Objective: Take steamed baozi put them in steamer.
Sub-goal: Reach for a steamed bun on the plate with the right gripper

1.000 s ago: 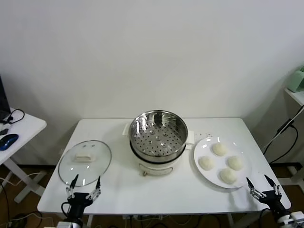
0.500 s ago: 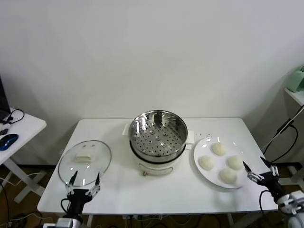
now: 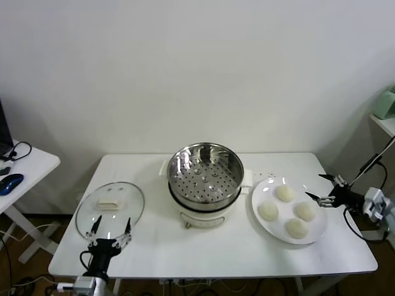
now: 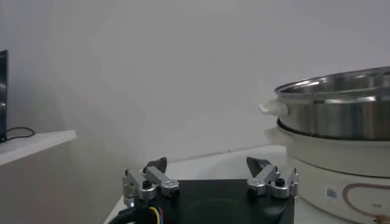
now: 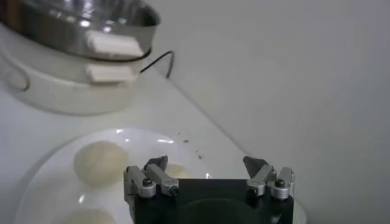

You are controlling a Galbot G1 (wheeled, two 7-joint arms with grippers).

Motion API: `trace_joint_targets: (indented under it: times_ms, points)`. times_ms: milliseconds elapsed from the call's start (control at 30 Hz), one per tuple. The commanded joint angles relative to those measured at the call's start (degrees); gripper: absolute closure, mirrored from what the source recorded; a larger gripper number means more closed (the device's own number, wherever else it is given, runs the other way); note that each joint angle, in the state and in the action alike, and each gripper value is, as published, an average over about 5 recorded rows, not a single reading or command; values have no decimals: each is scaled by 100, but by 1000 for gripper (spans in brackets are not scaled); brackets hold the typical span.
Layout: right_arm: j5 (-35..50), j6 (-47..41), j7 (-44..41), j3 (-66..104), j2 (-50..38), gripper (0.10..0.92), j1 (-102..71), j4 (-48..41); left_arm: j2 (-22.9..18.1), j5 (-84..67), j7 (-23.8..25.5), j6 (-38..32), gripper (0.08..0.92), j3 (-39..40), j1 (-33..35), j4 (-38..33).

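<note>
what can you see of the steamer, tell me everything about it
The steamer is a round, shiny stainless-steel pot on a white base, standing upright in the middle of the table. It is uncovered, with a perforated tray showing inside and no buns on it. A pale side handle sticks out at the rim. Nothing touches it but the table.

black end effector (image 4: 210, 182), silver finger links (screwed)

steamer (image 4: 341, 140) cut off by frame edge; one steamed baozi (image 5: 177, 171) half hidden behind right claw (image 5: 207, 173)
</note>
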Motion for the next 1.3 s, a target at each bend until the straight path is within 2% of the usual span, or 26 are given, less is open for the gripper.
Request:
trace_joint_targets:
  times_ms: [33,167,467,800,1300]
  points:
    - [-1154,150,-1638,-4134,-406,203,4062,-1645,29,8,-32,48,177,16,-59,0]
    - [-1862,376,-1973,-4736,202,203,4656,-2270,69,18,-87,98,177,48,-86,-8]
    - [-2656,715,-2164,-4899,1484,203,4754,-3391,198,18,-118,200,177,56,-148,-46]
    - [-2794,850,-1970,-4524,2291,203,4571,-4253,185,49,-122,228,177,94,-186,2]
    - [-3042,905,-1724,-4154,2759,203,4317,-4654,220,-30,-119,247,177,12,-181,13]
